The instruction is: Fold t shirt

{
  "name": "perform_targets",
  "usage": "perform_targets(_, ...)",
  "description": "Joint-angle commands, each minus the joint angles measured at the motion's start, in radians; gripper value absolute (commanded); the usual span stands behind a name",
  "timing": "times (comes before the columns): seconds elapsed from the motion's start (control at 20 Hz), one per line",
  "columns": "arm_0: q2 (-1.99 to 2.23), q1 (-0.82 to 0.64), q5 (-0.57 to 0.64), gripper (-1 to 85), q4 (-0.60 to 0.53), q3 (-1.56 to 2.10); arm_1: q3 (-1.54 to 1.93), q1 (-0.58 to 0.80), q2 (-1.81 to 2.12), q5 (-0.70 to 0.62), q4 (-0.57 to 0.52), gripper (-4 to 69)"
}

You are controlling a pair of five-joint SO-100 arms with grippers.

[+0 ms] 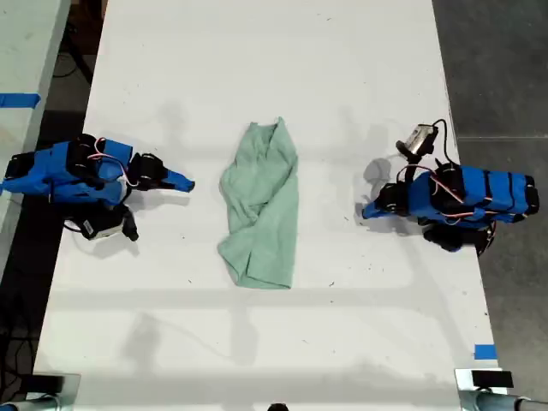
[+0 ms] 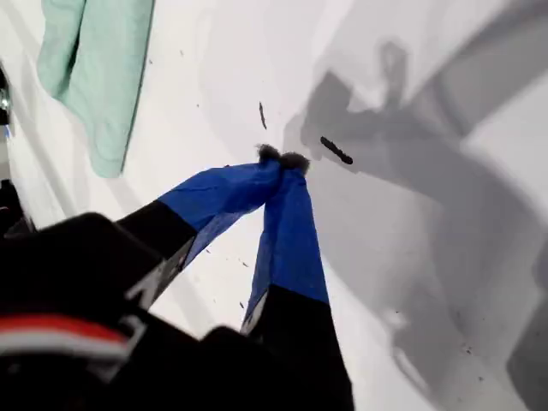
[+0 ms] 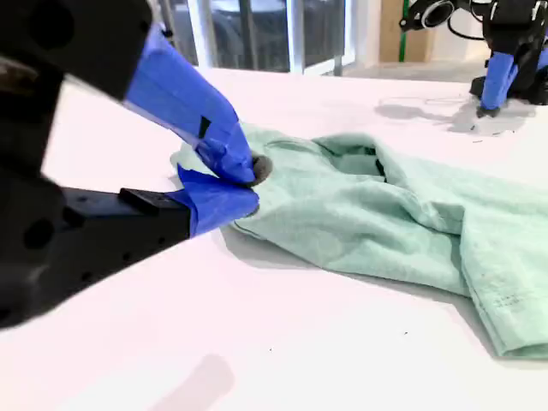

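Exterior view: the t shirt lies mid-worktop, bunched into a narrow, wrinkled strip that runs up and down the view, with the collar end towards the top. It is not spread flat. Expect it to be light, soft and limp. It has no stiffness, so it will drape and drag, and layers may stick together or slip apart when you lift.

Take hold at an edge or corner, not in the heaped middle. On the exterior view's left, the long side edge is closest to my second gripper. On the right, the other long edge and the lower corner face my first gripper. Pinch low, against the worktop, or you will likely catch only one layer.

Now the jaws, left to right. My second gripper has its jaws closed or nearly so, with nothing between them. It sits just beside the shirt's edge, and the exterior view shows bare worktop between them. My first gripper has its jaws clenched tip to tip and is empty. The tips are down at the worktop, well apart from the shirt. You will need to open both before any grab.
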Motion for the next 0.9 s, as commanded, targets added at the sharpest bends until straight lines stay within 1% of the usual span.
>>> perform_targets(0.0,0.006,0.003,-0.025,-0.1,0.008,0.006,0.038,0.006,0.011,0.009,-0.002,-1.3)
perform_targets(0.85,0.006,-0.005,-0.034,-0.1,0.018,0.006,0.040,0.009,0.011,0.003,-0.002,-1.3)
